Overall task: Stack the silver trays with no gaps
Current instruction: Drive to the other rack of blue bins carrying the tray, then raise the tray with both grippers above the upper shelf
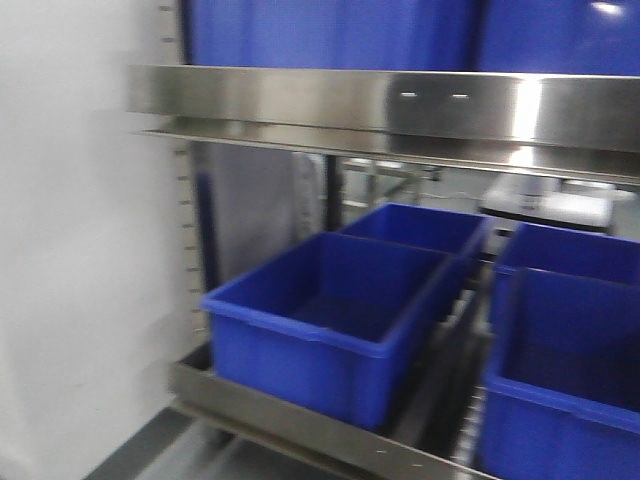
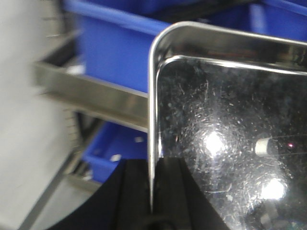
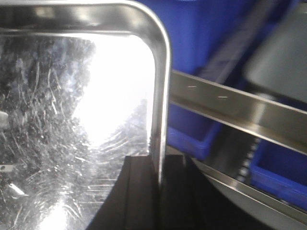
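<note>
A shiny silver tray [image 2: 230, 139] with a scratched floor fills the right of the left wrist view. My left gripper [image 2: 152, 191] is shut on its left rim, one black finger on each side of the thin edge. In the right wrist view a silver tray [image 3: 72, 110] fills the left, glaring under the lights. My right gripper [image 3: 159, 179] is shut on its right rim. Whether both arms hold one tray I cannot tell. No tray or gripper shows in the front view.
A steel shelf rack stands ahead, with a long brushed rail [image 1: 400, 105] across the top. Blue plastic bins [image 1: 330, 315] sit on its lower shelf and more above. The rail [image 2: 91, 93] and bins [image 3: 201, 28] lie close behind the tray. A white wall [image 1: 70, 280] is on the left.
</note>
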Motion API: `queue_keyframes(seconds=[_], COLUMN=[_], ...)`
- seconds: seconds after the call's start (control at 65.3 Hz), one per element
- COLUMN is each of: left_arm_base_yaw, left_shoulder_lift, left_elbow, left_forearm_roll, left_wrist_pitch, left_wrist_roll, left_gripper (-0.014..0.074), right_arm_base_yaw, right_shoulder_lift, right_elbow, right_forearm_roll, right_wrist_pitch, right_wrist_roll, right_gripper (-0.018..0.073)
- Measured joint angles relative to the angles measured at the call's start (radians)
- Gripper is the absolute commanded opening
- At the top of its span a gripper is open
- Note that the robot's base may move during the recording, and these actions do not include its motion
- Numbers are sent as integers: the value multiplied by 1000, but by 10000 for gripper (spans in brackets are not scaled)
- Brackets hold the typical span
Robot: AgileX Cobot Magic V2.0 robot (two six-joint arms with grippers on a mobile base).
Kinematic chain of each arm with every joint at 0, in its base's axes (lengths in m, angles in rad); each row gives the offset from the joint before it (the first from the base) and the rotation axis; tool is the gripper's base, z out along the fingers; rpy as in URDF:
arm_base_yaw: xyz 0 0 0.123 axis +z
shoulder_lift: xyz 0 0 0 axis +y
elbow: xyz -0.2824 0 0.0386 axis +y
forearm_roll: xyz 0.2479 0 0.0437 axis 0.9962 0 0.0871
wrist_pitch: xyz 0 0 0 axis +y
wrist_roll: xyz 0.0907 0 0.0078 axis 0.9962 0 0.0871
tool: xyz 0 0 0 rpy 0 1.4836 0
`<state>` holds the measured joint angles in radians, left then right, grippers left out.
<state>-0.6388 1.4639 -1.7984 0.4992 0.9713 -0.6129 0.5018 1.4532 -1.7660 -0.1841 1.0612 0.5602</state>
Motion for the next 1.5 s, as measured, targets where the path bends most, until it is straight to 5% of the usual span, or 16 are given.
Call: queue_keyframes(seconds=[1.5], left_arm_base_yaw=[0], left_shoulder_lift=[0], left_elbow=[0], left_forearm_roll=[0], left_wrist_pitch=[-6], left_wrist_roll=[0], left_gripper=[-16], right_arm_base_yaw=[0], right_shoulder_lift=[0], right_elbow=[0], right_forearm_roll=[-2], right_wrist_pitch=[2], right_wrist_roll=[4], right_gripper=[-67])
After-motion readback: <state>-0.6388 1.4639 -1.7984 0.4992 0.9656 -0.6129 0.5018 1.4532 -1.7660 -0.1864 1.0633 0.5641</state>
